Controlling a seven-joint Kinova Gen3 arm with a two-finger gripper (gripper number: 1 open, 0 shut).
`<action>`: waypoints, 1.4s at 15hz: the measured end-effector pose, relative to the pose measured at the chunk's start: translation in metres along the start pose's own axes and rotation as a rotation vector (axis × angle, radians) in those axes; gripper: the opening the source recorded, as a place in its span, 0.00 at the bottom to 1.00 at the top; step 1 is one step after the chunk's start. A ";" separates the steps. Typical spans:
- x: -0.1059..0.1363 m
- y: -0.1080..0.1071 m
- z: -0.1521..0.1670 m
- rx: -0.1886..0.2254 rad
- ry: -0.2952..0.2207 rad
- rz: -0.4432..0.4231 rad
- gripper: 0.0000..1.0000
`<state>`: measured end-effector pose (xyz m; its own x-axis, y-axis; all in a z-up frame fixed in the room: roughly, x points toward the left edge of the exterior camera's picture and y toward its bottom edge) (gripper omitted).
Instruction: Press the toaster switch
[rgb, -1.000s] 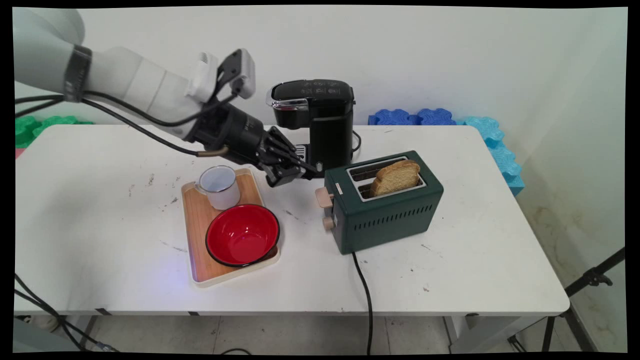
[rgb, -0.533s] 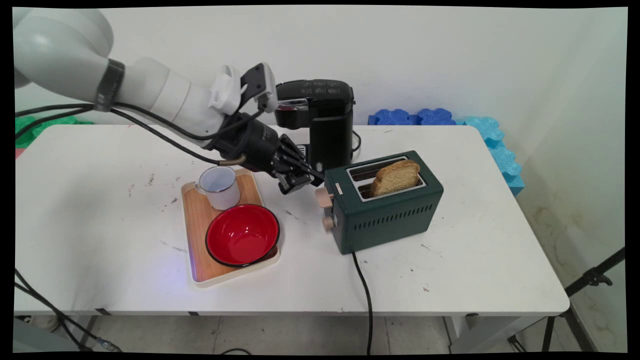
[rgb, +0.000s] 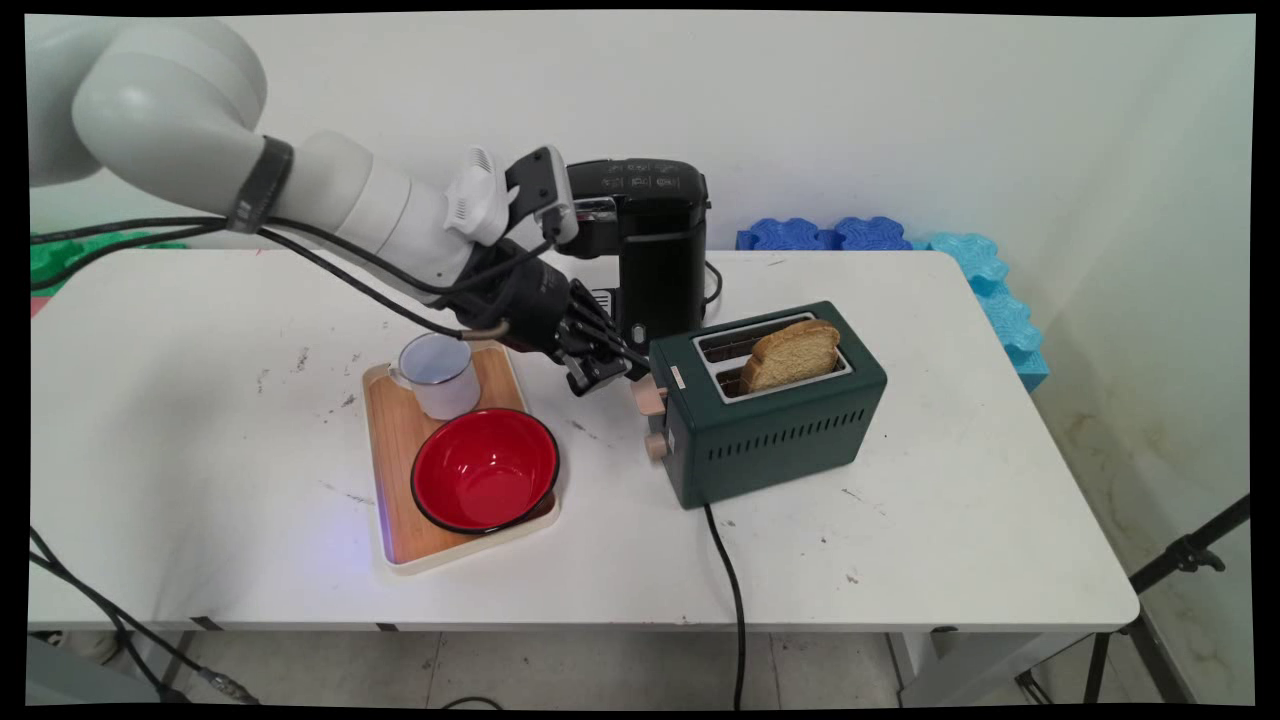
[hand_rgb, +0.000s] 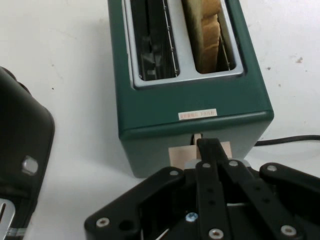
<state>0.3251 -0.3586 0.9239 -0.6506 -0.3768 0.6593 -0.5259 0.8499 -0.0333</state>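
Observation:
A dark green toaster (rgb: 775, 405) (hand_rgb: 190, 105) stands mid-table with a slice of toast (rgb: 792, 353) (hand_rgb: 209, 40) upright in its near slot; the other slot is empty. My black gripper (rgb: 615, 368) (hand_rgb: 206, 144) is shut, with its fingertips together on top of the toaster's beige lever (rgb: 648, 396) (hand_rgb: 179, 153) at the left end. A beige knob (rgb: 655, 446) sits below the lever.
A black coffee machine (rgb: 645, 250) (hand_rgb: 20, 150) stands just behind my hand. To the left lies a wooden tray (rgb: 395, 470) carrying a white mug (rgb: 440, 375) and a red bowl (rgb: 485, 470). The toaster's black cord (rgb: 730, 590) runs off the table's front edge.
The arm has moved right and slightly down, bringing the gripper from beside the tray to the toaster's lever. Nothing else on the table has moved.

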 end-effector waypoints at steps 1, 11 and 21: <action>-0.001 0.000 0.002 0.000 -0.002 0.000 0.00; -0.008 0.003 0.021 -0.009 -0.004 -0.009 0.00; -0.015 -0.003 0.035 0.001 0.012 -0.005 0.00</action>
<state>0.3175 -0.3687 0.8882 -0.6411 -0.3763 0.6688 -0.5296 0.8477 -0.0307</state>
